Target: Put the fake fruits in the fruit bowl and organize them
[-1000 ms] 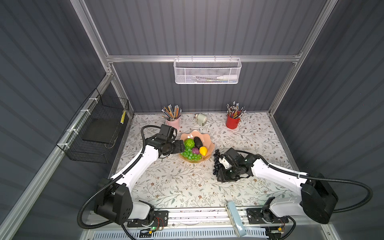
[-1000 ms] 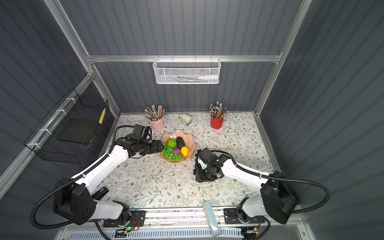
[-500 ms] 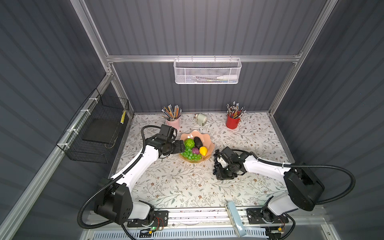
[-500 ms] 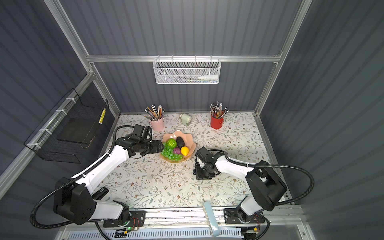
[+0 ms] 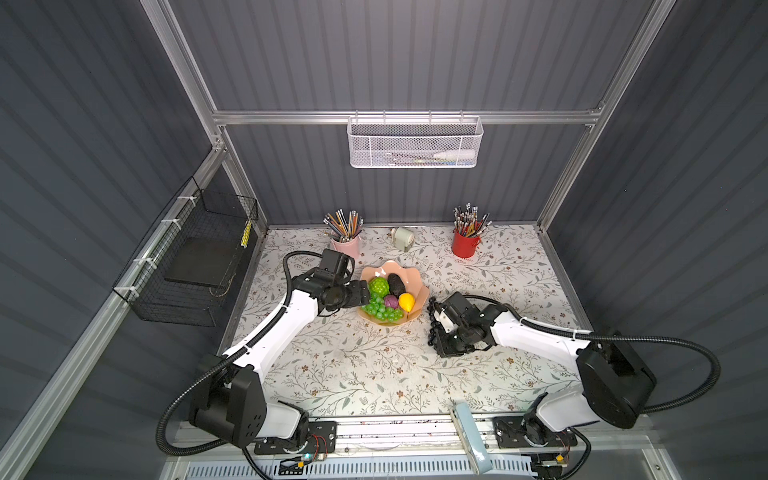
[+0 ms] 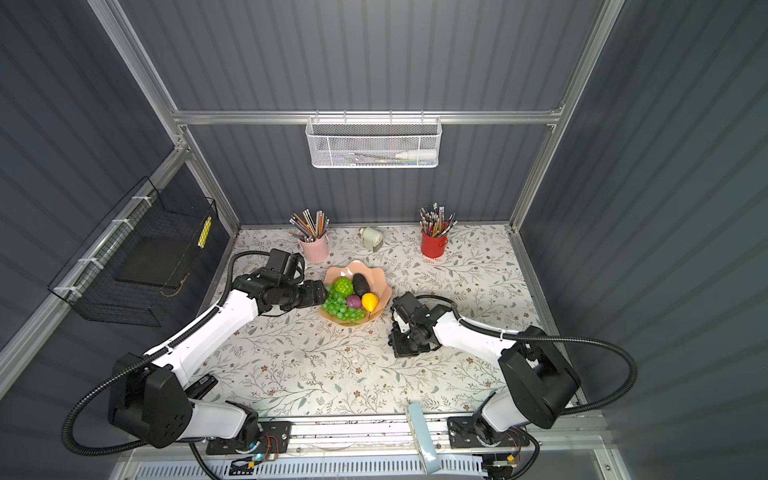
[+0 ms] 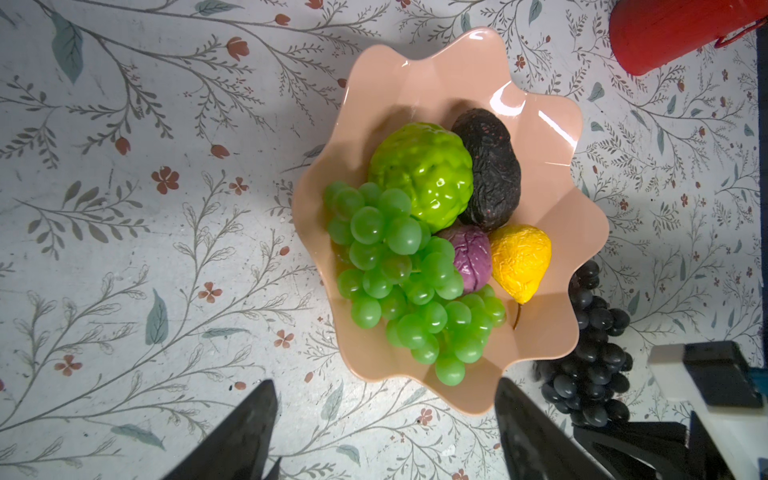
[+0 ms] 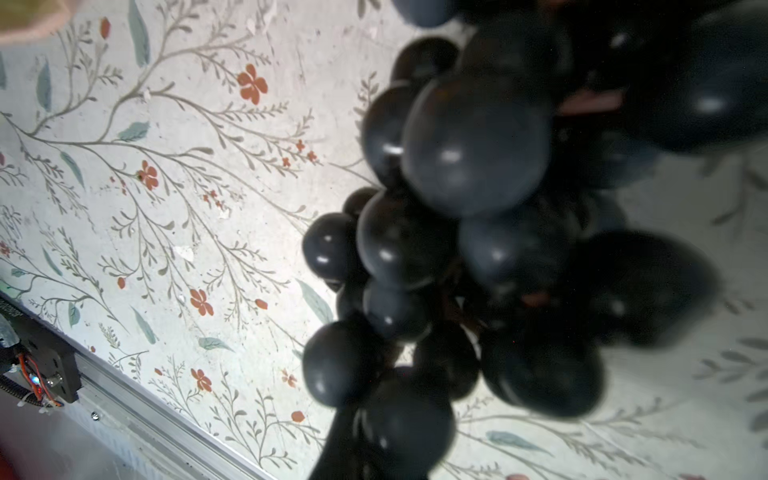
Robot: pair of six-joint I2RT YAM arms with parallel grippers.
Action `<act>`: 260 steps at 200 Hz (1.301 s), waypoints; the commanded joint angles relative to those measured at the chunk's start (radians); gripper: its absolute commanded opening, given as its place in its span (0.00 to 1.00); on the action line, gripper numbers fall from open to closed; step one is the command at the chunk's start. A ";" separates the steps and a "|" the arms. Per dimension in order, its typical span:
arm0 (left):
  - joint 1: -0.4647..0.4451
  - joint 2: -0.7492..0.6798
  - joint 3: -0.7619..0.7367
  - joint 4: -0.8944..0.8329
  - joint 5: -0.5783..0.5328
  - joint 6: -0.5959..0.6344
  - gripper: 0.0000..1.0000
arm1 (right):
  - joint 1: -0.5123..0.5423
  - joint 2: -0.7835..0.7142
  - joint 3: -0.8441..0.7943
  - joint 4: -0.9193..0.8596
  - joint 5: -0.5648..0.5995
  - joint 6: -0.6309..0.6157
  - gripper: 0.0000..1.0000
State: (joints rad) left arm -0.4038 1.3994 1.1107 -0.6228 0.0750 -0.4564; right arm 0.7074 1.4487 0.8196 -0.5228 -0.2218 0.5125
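The peach-pink fruit bowl [image 5: 376, 272] [image 6: 345, 269] [image 7: 436, 75] sits mid-table. In it lie the green grape bunch [image 5: 380, 311] [image 7: 399, 282], the bumpy lime-green ball [image 5: 379, 286] [image 7: 424, 174], the dark avocado [image 5: 395, 283] [image 7: 490, 166], the purple ball [image 7: 471, 262] and the yellow fruit [image 5: 406, 301] [image 7: 519, 262]. My left gripper [image 5: 363, 293] [image 7: 384, 384] hovers open at the bowl's left rim, holding nothing. Just right of the bowl, my right gripper [image 5: 439, 328] is shut on the dark grape bunch [image 5: 433, 318] [image 7: 594, 353] [image 8: 478, 208], low over the table.
A pink pencil cup [image 5: 347, 245], a small pale sharpener [image 5: 402, 237] and a red pencil cup [image 5: 464, 245] [image 7: 665, 29] stand along the back. A white mesh basket [image 5: 413, 145] hangs on the back wall. A black wire basket [image 5: 199, 257] hangs on the left wall.
My right gripper has closed on the dark grape bunch, and its arm has swung in closer to the bowl. The left arm has stayed where it was.
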 commanded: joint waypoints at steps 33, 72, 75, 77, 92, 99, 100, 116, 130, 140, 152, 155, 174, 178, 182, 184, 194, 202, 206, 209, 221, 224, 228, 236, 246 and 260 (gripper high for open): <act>0.008 0.011 0.013 0.004 0.017 -0.014 0.83 | -0.005 -0.108 0.162 -0.234 0.104 -0.091 0.00; 0.008 0.001 0.018 0.002 0.013 -0.020 0.83 | -0.005 -0.120 0.394 -0.400 0.190 -0.184 0.00; 0.008 0.001 0.018 0.000 0.013 -0.019 0.83 | -0.004 -0.119 0.414 -0.412 0.195 -0.191 0.00; 0.008 0.000 0.018 0.000 0.013 -0.019 0.83 | -0.005 -0.118 0.426 -0.418 0.197 -0.195 0.00; 0.008 -0.009 0.022 -0.007 0.008 -0.019 0.83 | -0.005 -0.109 0.508 -0.463 0.206 -0.224 0.00; 0.008 -0.011 0.023 -0.010 0.004 -0.019 0.83 | -0.005 -0.101 0.546 -0.483 0.205 -0.234 0.00; 0.008 -0.012 0.023 -0.011 0.004 -0.019 0.83 | -0.005 -0.099 0.552 -0.485 0.204 -0.236 0.00; 0.008 -0.020 0.023 -0.015 0.000 -0.019 0.83 | -0.004 -0.078 0.631 -0.518 0.186 -0.263 0.00; 0.008 -0.026 0.022 -0.018 -0.004 -0.021 0.83 | -0.005 -0.053 0.692 -0.539 0.166 -0.281 0.00; 0.008 -0.029 0.024 -0.020 -0.005 -0.024 0.83 | -0.005 -0.033 0.728 -0.547 0.142 -0.290 0.00; 0.008 -0.033 0.026 -0.025 -0.007 -0.021 0.83 | -0.005 -0.010 0.770 -0.553 0.112 -0.296 0.00; 0.008 -0.035 0.027 -0.026 -0.009 -0.022 0.83 | -0.005 -0.004 0.781 -0.555 0.105 -0.297 0.00; 0.008 -0.043 0.026 -0.029 -0.020 -0.022 0.83 | -0.005 0.026 0.823 -0.541 0.055 -0.296 0.00; 0.009 -0.043 0.026 -0.029 -0.022 -0.022 0.83 | -0.005 0.031 0.828 -0.533 0.043 -0.295 0.00; 0.008 -0.045 0.026 -0.029 -0.024 -0.022 0.83 | -0.005 0.036 0.833 -0.525 0.031 -0.293 0.00; 0.008 -0.045 0.026 -0.029 -0.024 -0.023 0.83 | -0.005 0.039 0.835 -0.521 0.027 -0.294 0.00; 0.008 -0.045 0.026 -0.027 -0.024 -0.027 0.83 | -0.005 0.056 0.853 -0.513 0.003 -0.292 0.00; 0.008 -0.046 0.026 -0.026 -0.023 -0.030 0.83 | -0.004 0.073 0.869 -0.511 -0.015 -0.292 0.00; 0.008 -0.048 0.025 -0.027 -0.023 -0.030 0.83 | -0.003 0.081 0.876 -0.511 -0.022 -0.292 0.00; 0.008 -0.049 0.025 -0.026 -0.024 -0.030 0.83 | -0.003 0.085 0.879 -0.510 -0.027 -0.290 0.00; 0.008 -0.054 0.022 -0.027 -0.027 -0.032 0.83 | -0.002 0.105 0.891 -0.503 -0.050 -0.287 0.00; 0.008 -0.055 0.023 -0.028 -0.027 -0.030 0.83 | -0.002 0.107 0.892 -0.501 -0.056 -0.286 0.00; 0.008 -0.057 0.023 -0.029 -0.030 -0.030 0.83 | -0.002 0.111 0.893 -0.495 -0.065 -0.282 0.00; 0.008 -0.061 0.021 -0.032 -0.036 -0.029 0.83 | 0.000 0.117 0.889 -0.483 -0.079 -0.276 0.00; 0.008 -0.064 0.021 -0.035 -0.045 -0.025 0.83 | 0.004 0.125 0.881 -0.469 -0.093 -0.270 0.00; 0.008 -0.063 0.024 -0.035 -0.056 -0.024 0.83 | 0.009 0.134 0.867 -0.441 -0.104 -0.257 0.00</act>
State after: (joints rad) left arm -0.4038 1.3632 1.1114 -0.6285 0.0463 -0.4755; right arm 0.7082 1.5734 1.6836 -1.0168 -0.2661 0.2390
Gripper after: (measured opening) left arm 0.830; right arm 0.057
